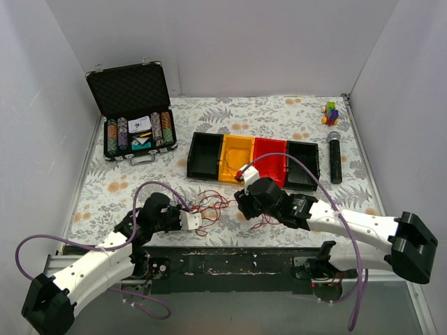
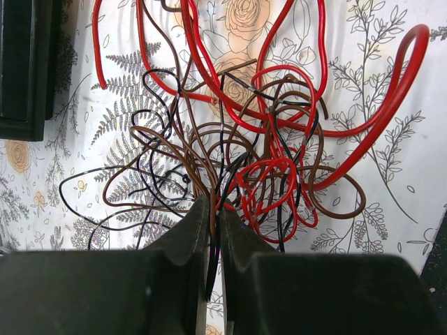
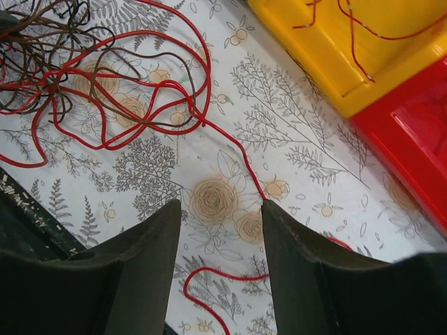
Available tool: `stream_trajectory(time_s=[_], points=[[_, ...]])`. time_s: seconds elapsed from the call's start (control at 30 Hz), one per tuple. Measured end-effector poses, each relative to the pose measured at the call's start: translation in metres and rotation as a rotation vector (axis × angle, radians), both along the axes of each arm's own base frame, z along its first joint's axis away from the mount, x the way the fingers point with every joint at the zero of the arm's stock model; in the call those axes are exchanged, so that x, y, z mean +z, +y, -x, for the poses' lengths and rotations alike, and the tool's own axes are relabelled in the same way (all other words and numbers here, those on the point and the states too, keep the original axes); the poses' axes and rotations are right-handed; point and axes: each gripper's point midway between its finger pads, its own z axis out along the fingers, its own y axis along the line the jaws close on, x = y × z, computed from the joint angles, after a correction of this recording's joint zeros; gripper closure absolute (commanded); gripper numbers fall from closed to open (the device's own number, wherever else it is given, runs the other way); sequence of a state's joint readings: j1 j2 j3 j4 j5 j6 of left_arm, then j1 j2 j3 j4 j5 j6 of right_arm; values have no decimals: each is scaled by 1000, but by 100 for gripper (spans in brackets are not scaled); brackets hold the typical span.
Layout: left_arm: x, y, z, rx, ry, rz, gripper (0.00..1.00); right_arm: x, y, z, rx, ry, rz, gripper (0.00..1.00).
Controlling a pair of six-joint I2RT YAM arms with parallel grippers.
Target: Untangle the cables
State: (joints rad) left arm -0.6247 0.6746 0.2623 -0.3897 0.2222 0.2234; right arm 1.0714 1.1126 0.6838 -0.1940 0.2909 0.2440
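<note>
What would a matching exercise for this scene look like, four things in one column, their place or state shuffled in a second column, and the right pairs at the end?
Things:
1. left gripper
2. right gripper
3. poker chip case
4. microphone

Place or state:
A. lid open, at the far left of the table
B. lying just right of the black bin
C. shut on strands of the cables
D. open, over the flowered table

Pairs: 1-C, 2-D, 3-A, 4-B
</note>
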Motion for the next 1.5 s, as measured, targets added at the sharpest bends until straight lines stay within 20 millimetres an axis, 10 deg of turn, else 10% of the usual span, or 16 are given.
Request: stream_trajectory(time_s=[0.47, 0.67, 0.77, 0.93, 1.27, 1.5], points=[[-2, 0, 0, -1, 7, -4, 100, -61, 21, -27, 87, 4, 104, 49], [-3, 0, 1, -1, 11, -7, 100, -81, 34, -34, 116, 10, 144, 96], [-3, 0, 1, -1, 13, -8, 100, -83, 32, -37, 98, 4, 155, 99], [-3, 0, 1, -4, 15, -8, 100, -56, 14, -47, -1, -61, 107, 99], [-4, -5, 5, -38, 33, -3, 100, 33, -80, -61, -350, -200, -138, 99], [-8, -5, 7, -68, 38, -19, 100, 58, -137, -60, -611, -216, -172, 99]])
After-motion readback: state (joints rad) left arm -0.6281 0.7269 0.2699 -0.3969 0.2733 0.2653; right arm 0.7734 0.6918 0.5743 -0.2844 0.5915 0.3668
